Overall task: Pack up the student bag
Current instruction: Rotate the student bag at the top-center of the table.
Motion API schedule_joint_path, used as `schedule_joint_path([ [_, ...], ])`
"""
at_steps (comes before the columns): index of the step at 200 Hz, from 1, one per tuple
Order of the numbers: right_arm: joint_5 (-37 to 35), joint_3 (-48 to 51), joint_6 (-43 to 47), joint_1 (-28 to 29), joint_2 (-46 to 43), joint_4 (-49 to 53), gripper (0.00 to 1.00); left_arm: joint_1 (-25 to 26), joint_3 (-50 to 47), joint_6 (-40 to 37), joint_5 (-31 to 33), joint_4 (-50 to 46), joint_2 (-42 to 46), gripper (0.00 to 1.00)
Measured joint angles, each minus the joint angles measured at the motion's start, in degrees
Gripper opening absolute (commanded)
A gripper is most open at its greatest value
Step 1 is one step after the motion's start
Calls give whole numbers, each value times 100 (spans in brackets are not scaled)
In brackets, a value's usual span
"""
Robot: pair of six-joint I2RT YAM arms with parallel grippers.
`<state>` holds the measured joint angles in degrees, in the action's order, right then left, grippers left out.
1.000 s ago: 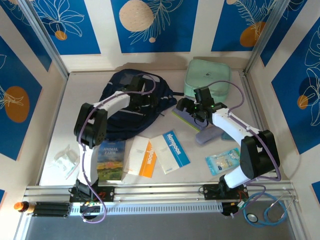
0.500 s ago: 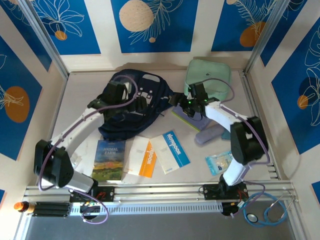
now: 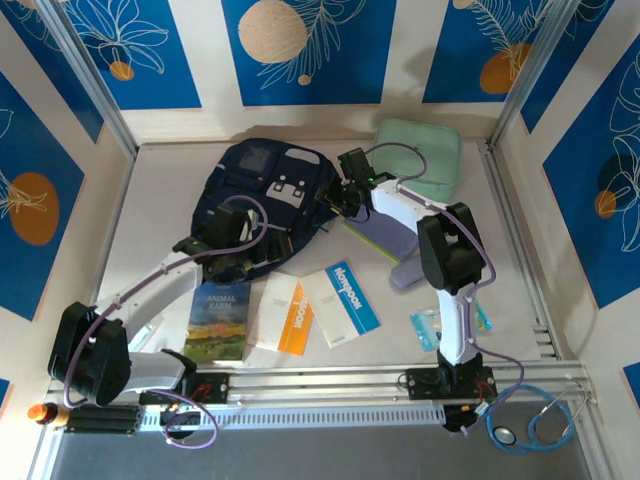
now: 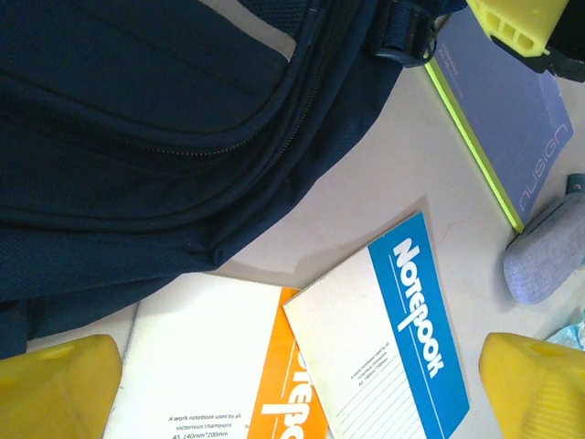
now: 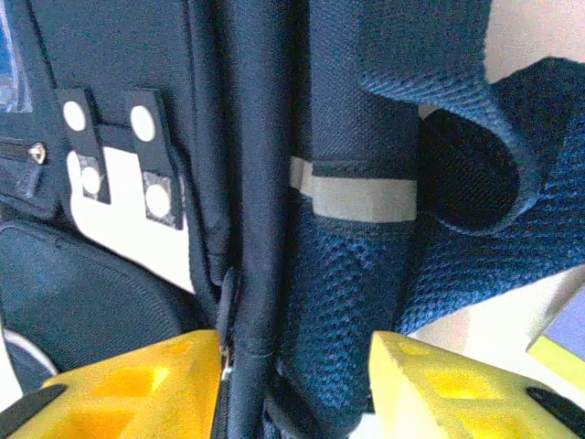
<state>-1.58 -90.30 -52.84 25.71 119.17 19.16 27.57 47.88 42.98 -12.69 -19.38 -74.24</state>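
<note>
1. While my left gripper (image 4: 294, 389) hangs over the near edge of the student bag (image 3: 255, 180), its yellow fingers stand spread wide with nothing between them
2. Below it a blue notebook (image 4: 407, 320) overlaps a white-and-orange notebook (image 4: 206, 357), both just beside the bag's hem
3. The student bag lies flat at the back middle of the table (image 3: 150, 200), front pocket up, with a mint-green case (image 3: 420, 150) near its right side
4. My right gripper (image 5: 292, 380) sits at the bag's right edge, one finger on either side of a padded strap with a pale stripe; whether they pinch it I cannot tell
5. A purple notebook (image 4: 503, 110) with a lime edge lies just right of the bag, a grey pouch (image 4: 544, 265) near its corner
</note>
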Motion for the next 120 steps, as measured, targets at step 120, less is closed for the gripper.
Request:
schedule_joint_path([
  [120, 804, -219, 227, -181, 557, -205, 6, -9, -286, 601, 50, 1012, -811, 100],
])
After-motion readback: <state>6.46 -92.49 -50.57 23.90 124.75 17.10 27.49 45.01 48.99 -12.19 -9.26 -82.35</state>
